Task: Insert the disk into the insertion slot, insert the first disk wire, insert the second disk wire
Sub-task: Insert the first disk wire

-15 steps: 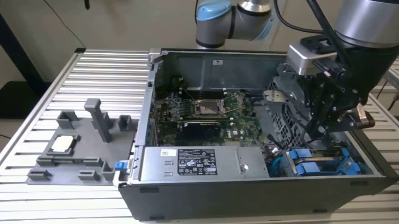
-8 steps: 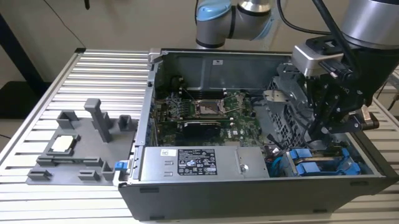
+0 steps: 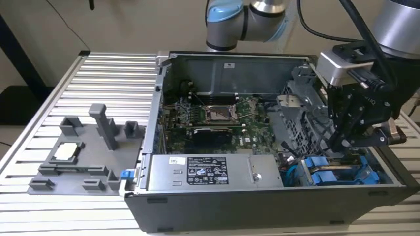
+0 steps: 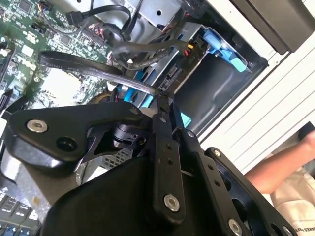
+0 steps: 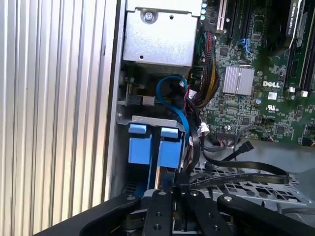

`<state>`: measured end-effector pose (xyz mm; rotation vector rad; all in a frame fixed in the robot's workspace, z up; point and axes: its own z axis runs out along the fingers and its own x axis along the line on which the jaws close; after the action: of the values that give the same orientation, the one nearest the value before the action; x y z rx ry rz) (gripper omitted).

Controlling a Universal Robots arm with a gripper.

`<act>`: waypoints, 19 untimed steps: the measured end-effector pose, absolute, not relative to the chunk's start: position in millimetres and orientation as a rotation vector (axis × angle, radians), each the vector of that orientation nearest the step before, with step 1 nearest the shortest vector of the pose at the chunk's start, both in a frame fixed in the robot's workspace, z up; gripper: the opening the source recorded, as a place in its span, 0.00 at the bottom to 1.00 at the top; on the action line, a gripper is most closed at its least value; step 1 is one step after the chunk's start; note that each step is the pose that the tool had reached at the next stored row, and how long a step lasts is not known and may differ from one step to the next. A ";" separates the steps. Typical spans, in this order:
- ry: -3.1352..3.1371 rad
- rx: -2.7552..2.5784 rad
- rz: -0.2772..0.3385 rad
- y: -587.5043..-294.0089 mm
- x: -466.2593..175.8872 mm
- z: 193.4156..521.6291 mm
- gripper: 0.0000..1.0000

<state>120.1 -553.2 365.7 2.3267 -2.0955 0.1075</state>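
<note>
One arm [image 3: 400,24] is carrying one end effector [image 3: 336,146] over one open computer case [image 3: 276,211]. Two blue carrier fronts [image 5: 138,150] are sitting inside, one flat black cable [image 5: 236,177] is running past, and one grey fixture [image 3: 85,147] is resting on the tabletop [image 3: 98,73].

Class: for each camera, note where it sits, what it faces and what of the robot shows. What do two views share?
Exterior view: off the arm, looking down into the open case; arm and gripper show.
First wrist view: on the arm, looking past the gripper at the drive bay.
Second wrist view: on the arm, gripper foremost, drive bay beyond.
Shared: both wrist views show the gripped flat black wire.
</note>
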 end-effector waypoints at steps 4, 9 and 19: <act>-2.082 2.314 0.073 -559.0 124.8 364.1 0.16; -2.068 2.300 0.038 -565.7 130.1 363.2 0.16; -2.116 2.345 -0.055 -565.8 130.0 363.1 0.16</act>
<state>130.0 -565.8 363.1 2.3445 -2.1161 -0.0551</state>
